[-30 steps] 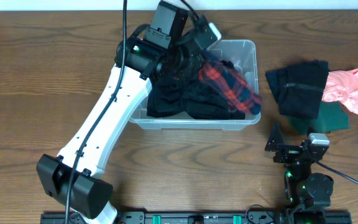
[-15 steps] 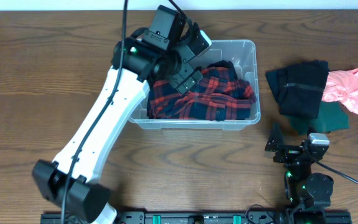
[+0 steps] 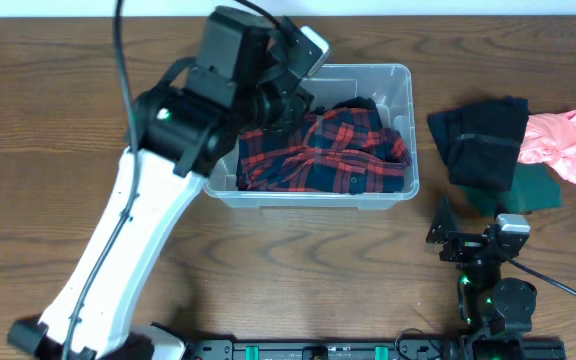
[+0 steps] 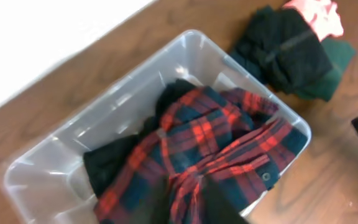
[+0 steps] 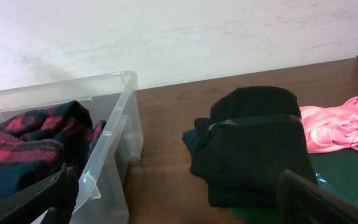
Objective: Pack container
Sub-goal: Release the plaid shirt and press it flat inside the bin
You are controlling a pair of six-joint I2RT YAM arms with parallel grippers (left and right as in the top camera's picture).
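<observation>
In the container (image 3: 308, 198), one plaid shirt (image 3: 318, 155), one black garment (image 4: 107, 168); left fingers (image 4: 222, 208), right fingers (image 5: 316, 199) apart, empty.

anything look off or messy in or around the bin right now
Nothing spilled or damaged. The plaid shirt lies rumpled rather than folded in the container, heaped over black clothing. A black garment, a pink garment and a green cloth sit in a pile on the table, outside it.

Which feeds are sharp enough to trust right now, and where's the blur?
Overhead: sharp on the container and plaid shirt. Left wrist: soft throughout, edges smeared. Right wrist: black garment crisp, jaws of the right gripper dark and out of focus.
</observation>
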